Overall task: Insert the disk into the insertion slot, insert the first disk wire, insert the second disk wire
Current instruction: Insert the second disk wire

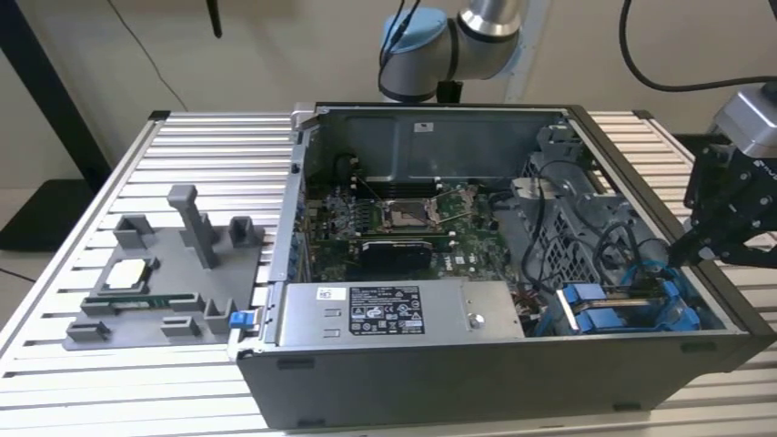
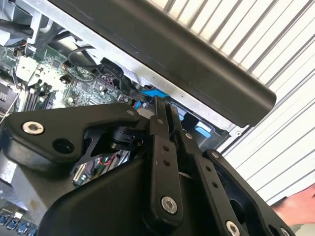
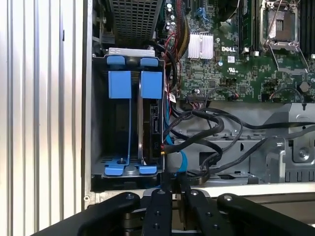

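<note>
The disk (image 3: 153,123) stands on edge in one bay of the insertion slot (image 3: 118,129), the grey drive cage with blue tabs (image 1: 620,314) at the case's front corner on the exterior view's right. The neighbouring bay looks dark and hollow. My gripper (image 1: 675,258) hangs over the case's wall on the exterior view's right, just beside the cage. Its fingers (image 3: 162,189) are pressed close together, shut on the end of a blue disk wire (image 2: 151,92). The blue wire (image 3: 183,160) runs from the disk's edge towards my fingertips (image 2: 158,110).
Black cables (image 3: 206,132) loop between the cage and the motherboard (image 1: 401,223). A grey labelled power supply (image 1: 388,311) lies along the case's front. The case's black rim (image 2: 197,64) passes close to my fingers. A grey fixture with parts (image 1: 170,273) sits on the slatted table.
</note>
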`<state>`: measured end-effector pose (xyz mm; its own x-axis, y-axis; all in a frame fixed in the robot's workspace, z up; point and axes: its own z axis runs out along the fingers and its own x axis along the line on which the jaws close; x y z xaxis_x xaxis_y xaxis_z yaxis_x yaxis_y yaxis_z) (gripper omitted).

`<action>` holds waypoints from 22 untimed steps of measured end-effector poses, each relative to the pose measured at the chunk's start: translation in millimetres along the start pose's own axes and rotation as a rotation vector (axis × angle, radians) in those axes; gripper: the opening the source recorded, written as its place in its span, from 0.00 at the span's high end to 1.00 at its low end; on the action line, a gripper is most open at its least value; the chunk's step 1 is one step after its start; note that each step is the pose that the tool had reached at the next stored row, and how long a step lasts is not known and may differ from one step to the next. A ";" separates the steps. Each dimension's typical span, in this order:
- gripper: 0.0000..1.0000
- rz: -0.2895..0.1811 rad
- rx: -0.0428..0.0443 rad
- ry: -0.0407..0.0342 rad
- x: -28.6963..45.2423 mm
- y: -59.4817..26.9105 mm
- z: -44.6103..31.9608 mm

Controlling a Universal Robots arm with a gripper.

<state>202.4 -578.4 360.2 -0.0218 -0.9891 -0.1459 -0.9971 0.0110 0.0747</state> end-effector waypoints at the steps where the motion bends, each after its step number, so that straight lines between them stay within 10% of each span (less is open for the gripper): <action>1: 0.00 0.000 0.0000 0.0000 0.0 0.0 0.0; 8: 0.00 0.000 0.0000 0.0000 0.0 0.0 0.1; 9: 1.00 0.000 0.0000 0.0000 0.0 0.0 0.0; 18: 1.00 0.000 -0.0018 -0.0001 0.4 0.3 -9.3; 19: 0.00 0.000 -0.0025 0.0000 1.2 0.0 -9.5; 22: 0.00 0.001 -0.0039 0.0000 2.9 -1.0 -9.7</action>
<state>204.1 -582.7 369.2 -0.0225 -0.9891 -0.1458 -0.9968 0.0111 0.0787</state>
